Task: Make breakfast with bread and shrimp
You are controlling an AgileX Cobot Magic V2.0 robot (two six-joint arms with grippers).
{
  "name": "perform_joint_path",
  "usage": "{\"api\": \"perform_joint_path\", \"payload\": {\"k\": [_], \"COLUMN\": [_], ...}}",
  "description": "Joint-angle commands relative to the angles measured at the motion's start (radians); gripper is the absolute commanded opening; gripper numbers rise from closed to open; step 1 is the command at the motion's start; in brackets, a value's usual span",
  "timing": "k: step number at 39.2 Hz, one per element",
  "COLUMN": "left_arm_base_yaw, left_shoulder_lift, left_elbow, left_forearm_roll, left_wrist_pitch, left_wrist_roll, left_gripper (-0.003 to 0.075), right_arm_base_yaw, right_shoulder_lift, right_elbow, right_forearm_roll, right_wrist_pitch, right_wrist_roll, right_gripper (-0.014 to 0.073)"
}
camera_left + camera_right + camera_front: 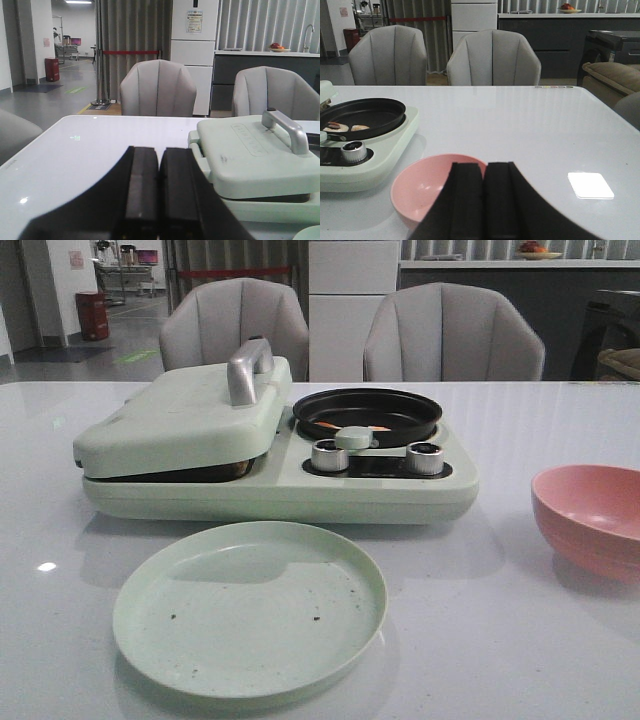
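No bread shows in any view. The shrimp (pixel 327 425) is a slender orange-pink piece lying in the black round pan (pixel 400 405) on the right half of the pale green breakfast maker (pixel 280 490). It also shows in the right wrist view (pixel 335 125). The maker's lid (pixel 180 420) with its metal handle (pixel 247 368) is down. My left gripper (pixel 159 155) is shut and empty, beside the lid's near left side. My right gripper (pixel 485 170) is shut and empty, over the near rim of the pink bowl (pixel 420 182). Neither gripper shows in the front view.
A pale green plate (pixel 250 605) with a few dark crumbs lies in front of the maker. The pink bowl (pixel 590 515) stands at the right. Two metal knobs (pixel 330 455) sit on the maker's front. Two grey chairs (pixel 235 325) stand behind the table.
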Motion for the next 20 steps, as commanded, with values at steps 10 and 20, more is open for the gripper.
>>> {"api": "perform_joint_path", "payload": {"k": [10,20], "left_arm_base_yaw": [-0.006,-0.006], "left_shoulder_lift": [-0.02,-0.02], "left_elbow": [0.007,0.007], "left_forearm_roll": [0.0,0.0], "left_wrist_pitch": [-0.084,-0.084], "left_wrist_roll": [-0.004,-0.004], "left_gripper": [0.01,0.01], "right_arm_base_yaw": [0.028,0.028], "right_shoulder_lift": [-0.023,-0.023], "right_elbow": [-0.018,-0.018], "right_forearm_roll": [0.005,0.005], "right_wrist_pitch": [-0.097,-0.097], "right_wrist_roll": [-0.008,-0.008], "right_gripper": [0.0015,0.0015]}}
